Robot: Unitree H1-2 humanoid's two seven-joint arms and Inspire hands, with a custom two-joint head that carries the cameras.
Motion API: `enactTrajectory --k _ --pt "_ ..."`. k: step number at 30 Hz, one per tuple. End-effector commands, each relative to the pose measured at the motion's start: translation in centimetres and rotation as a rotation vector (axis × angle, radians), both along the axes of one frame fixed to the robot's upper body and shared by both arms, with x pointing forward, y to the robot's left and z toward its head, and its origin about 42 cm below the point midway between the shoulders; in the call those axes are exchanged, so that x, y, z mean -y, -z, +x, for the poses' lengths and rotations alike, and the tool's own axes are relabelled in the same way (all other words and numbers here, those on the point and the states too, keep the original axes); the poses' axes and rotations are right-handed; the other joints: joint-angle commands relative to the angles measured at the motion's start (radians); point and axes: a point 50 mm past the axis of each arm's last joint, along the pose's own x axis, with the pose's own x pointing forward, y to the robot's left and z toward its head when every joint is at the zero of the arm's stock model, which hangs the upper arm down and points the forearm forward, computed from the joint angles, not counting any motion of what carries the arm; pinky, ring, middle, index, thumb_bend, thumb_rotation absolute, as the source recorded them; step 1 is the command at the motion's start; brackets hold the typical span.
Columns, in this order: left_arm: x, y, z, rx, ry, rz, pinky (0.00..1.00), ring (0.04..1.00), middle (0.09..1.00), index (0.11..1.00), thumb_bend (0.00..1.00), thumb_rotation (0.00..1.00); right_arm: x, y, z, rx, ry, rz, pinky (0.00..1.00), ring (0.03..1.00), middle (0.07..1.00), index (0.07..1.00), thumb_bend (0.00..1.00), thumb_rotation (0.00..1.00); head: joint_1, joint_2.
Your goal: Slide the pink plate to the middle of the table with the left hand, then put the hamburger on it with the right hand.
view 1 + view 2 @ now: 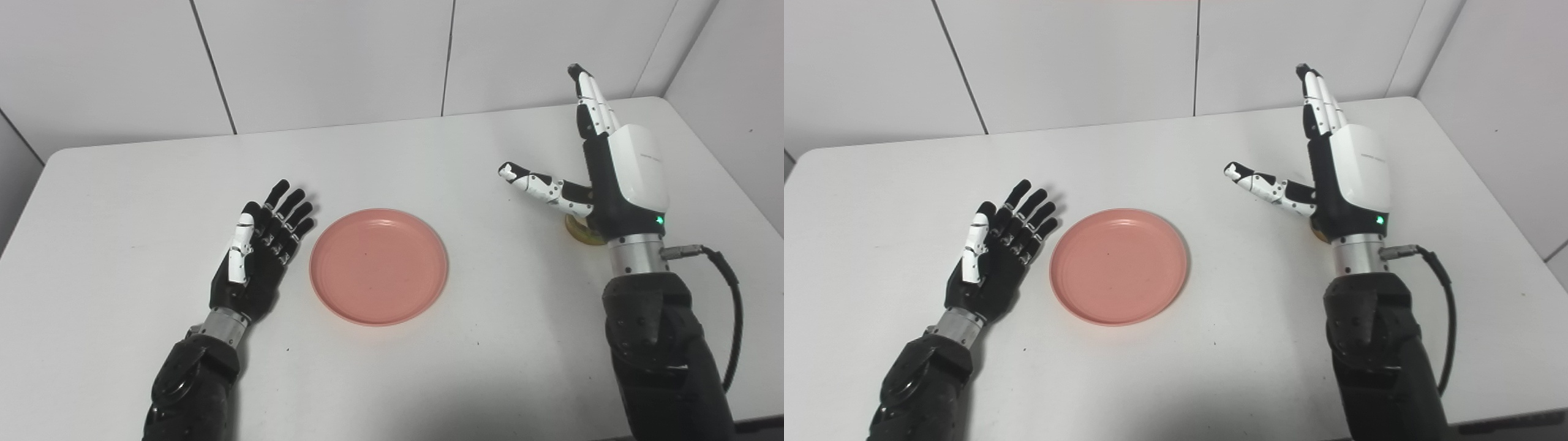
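Pink plate (pixel 378 266) sits mid surface (pixel 429 153), empty, L hand (pixel 260 251) just beside it w/ fingers spread, R hand (pixel 603 165) raised, fingers spread, w/ hamburger (pixel 582 231) mostly hidden behind it.

1. A white, matte desk (pixel 429 153) with rounded far corners fills most of both views; its far edge meets a pale panelled wall, and its right edge runs near another pale wall.
2. A round, shallow pink plastic plate (pixel 378 266) lies flat on the desk, roughly at the middle, a little toward the near side. Nothing lies in it.
3. A small round yellowish-tan object (pixel 582 231), apparently the hamburger, sits on the desk well to the right of the plate. It is mostly hidden, so its shape cannot be made out.
4. The rest of the desk surface shows only soft shadows.
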Motion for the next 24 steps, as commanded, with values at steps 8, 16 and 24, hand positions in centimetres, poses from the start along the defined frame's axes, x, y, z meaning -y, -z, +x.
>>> enactTrajectory --k 8,16,24 --pt "-2.4 4.2 -1.6 -0.142 -0.033 -0.003 0.96 0.933 0.933 0.932 0.38 1.0 3.1 -1.8 0.1 -0.07 0.196 -0.107 0.7 0.867 0.96 0.98 1.0 0.63 -0.046 -0.004" --pt "-3.2 4.4 -1.3 -0.167 -0.047 -0.022 0.97 0.939 0.937 0.924 0.37 1.0 5.6 -1.1 0.1 -0.122 0.307 -0.147 0.76 0.901 0.957 0.991 1.0 0.59 -0.077 -0.011" --pt "-3.8 4.4 -1.0 -0.184 -0.056 -0.035 0.96 0.935 0.932 0.924 0.36 1.0 7.5 1.0 0.9 -0.216 0.334 -0.12 0.88 0.957 0.982 1.0 1.0 0.63 -0.094 -0.01"
